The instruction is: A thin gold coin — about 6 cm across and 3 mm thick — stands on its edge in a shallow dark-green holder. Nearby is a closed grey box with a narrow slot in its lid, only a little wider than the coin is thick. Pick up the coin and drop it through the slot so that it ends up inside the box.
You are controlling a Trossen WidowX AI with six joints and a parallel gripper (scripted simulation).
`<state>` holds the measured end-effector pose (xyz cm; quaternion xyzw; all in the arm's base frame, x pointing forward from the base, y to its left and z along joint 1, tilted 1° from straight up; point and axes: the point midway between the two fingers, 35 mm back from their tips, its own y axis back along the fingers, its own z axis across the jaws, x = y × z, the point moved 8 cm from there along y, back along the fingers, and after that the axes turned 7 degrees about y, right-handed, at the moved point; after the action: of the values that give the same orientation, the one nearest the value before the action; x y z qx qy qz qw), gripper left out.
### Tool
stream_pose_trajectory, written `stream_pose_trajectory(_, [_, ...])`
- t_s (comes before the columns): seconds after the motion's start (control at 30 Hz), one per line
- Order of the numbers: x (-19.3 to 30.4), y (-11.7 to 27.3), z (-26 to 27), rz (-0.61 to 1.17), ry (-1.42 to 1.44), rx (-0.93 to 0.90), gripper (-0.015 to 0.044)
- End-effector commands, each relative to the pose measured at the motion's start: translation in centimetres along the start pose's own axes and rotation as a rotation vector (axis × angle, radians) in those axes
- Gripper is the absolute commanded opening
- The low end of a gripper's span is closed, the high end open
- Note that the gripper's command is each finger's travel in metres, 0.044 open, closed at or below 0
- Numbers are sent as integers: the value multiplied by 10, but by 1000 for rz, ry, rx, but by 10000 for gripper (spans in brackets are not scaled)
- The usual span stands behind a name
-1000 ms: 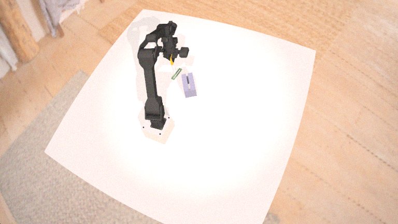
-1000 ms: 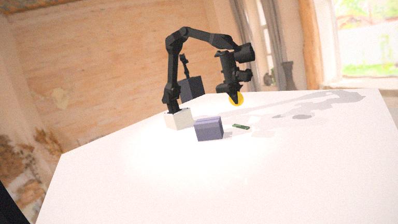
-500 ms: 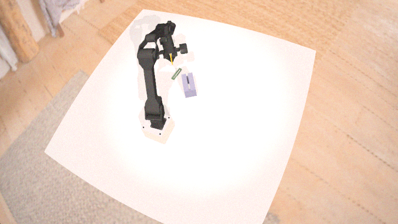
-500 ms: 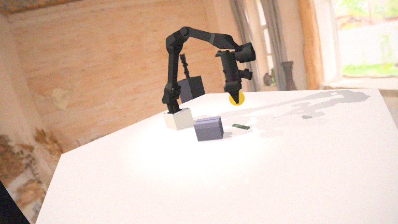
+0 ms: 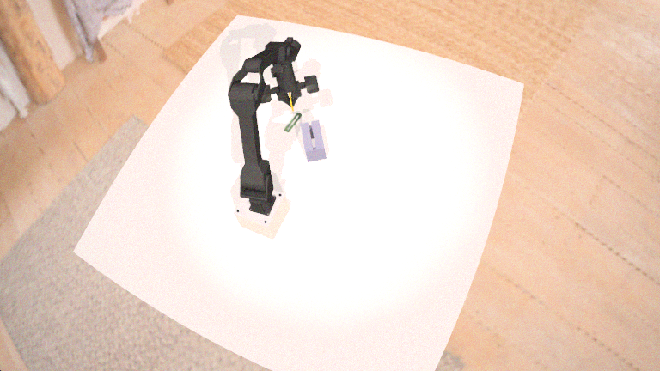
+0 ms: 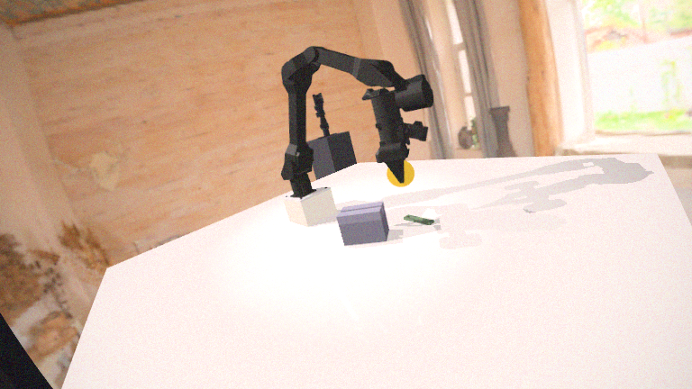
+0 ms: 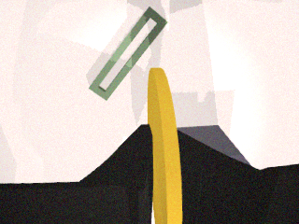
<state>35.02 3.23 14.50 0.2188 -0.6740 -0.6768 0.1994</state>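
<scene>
My gripper (image 5: pixel 291 105) (image 6: pixel 401 179) (image 7: pixel 152 133) is shut on the gold coin (image 5: pixel 290 99) (image 6: pixel 408 174) (image 7: pixel 161 103), which stands on edge between the fingertips, well above the table. The green holder (image 5: pixel 287 128) (image 6: pixel 419 221) (image 7: pixel 98 90) is empty and lies on the table below, turned at an angle to the coin in the wrist view. The grey box (image 5: pixel 316 154) (image 6: pixel 363 228) stands beside the holder, toward the arm's base, with its narrow slot on top. In the wrist view a dark part of the box (image 7: pixel 217 140) shows behind the right finger; its slot is hidden there.
The pale base block (image 5: pixel 265 226) (image 6: pixel 312 209) of the arm stands on the white table (image 5: pixel 389 250) (image 6: pixel 357 323), beyond the box from the holder. In the exterior view a dark block (image 6: pixel 333 152) with a thin post stands behind the arm, past the table's far edge.
</scene>
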Motion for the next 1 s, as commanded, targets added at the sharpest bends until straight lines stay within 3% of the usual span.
stream_pose_trajectory(0.0, [10, 0, -5, 0, 2, -2, 0])
stream_pose_trajectory(0.97, [80, -1, -29, 7, 2, 0, 0])
